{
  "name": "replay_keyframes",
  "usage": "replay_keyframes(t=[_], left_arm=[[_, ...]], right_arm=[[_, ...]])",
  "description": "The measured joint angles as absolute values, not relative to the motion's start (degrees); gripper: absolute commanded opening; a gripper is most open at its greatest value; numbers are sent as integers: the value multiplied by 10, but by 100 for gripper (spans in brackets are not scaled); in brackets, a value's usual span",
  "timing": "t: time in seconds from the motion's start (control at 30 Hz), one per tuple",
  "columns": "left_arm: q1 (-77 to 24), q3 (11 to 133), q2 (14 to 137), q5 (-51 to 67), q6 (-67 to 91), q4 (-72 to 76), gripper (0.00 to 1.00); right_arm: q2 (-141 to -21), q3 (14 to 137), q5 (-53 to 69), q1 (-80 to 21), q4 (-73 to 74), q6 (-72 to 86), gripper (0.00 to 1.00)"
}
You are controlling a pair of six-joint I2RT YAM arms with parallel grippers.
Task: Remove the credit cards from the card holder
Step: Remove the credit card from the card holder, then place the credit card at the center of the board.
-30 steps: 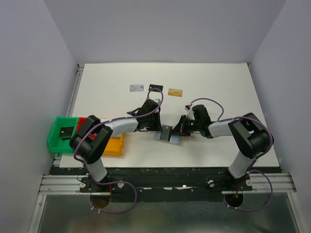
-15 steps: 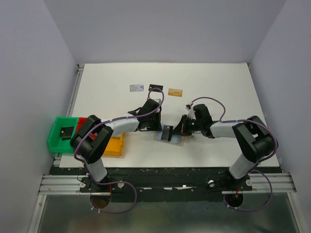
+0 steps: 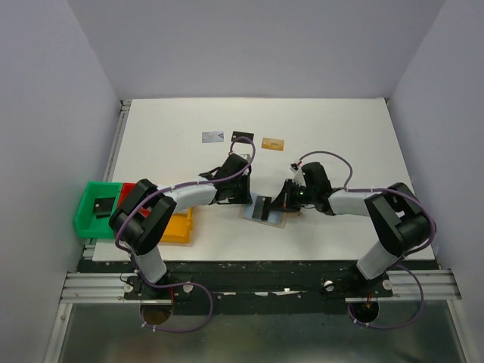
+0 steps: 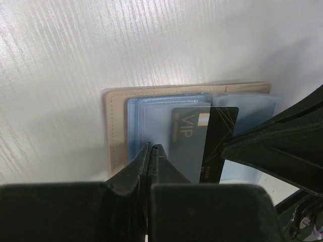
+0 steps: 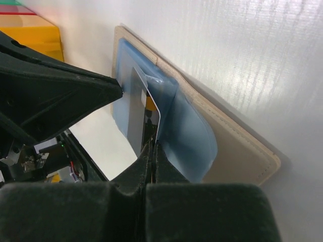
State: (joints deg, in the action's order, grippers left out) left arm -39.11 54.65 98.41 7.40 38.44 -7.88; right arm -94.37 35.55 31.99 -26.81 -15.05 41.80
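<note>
The card holder [image 3: 276, 219] is lying open, and the left gripper [image 4: 151, 147], fingers closed together, is pressing its tips on the holder's light-blue panel [image 4: 151, 118] near the tan border. The right gripper [image 5: 150, 146] is pinching the black VIP card [image 4: 219, 131], which is sticking partway out of the holder. A silvery-white card [image 3: 212, 137], a second black card [image 3: 242, 137] and an orange-gold card [image 3: 273, 143] are lying in a row well beyond the holder.

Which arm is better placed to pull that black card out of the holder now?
Right. The right claw is shut on the exposed edge of the black card, ready to draw it out. The left claw is shut on the blue sleeve of the holder, seemingly steadying it.
</note>
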Motion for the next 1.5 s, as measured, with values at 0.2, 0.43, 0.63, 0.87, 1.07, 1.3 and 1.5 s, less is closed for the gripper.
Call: replay_keyframes(t=[0.2, 0.43, 0.63, 0.87, 1.07, 1.3, 1.5], left_arm=[[-391, 549, 984, 73, 384, -85, 25], [-387, 557, 984, 75, 389, -86, 74], [-387, 567, 974, 75, 389, -93, 99], [-373, 570, 857, 73, 393, -66, 99], [-286, 466, 658, 140, 392, 55, 98], [-233, 438, 632, 417, 391, 215, 85], [-263, 453, 681, 609, 451, 372, 79]], right_arm=[[-900, 350, 306, -249, -100, 400, 0], [-806, 346, 277, -236, -7, 363, 0], [-712, 375, 242, -236, 104, 322, 0], [-618, 434, 255, -236, 177, 248, 0], [-617, 535, 335, -246, 291, 159, 0], [-629, 656, 418, -289, 454, 60, 0], [-631, 714, 437, -324, 544, 5, 0]])
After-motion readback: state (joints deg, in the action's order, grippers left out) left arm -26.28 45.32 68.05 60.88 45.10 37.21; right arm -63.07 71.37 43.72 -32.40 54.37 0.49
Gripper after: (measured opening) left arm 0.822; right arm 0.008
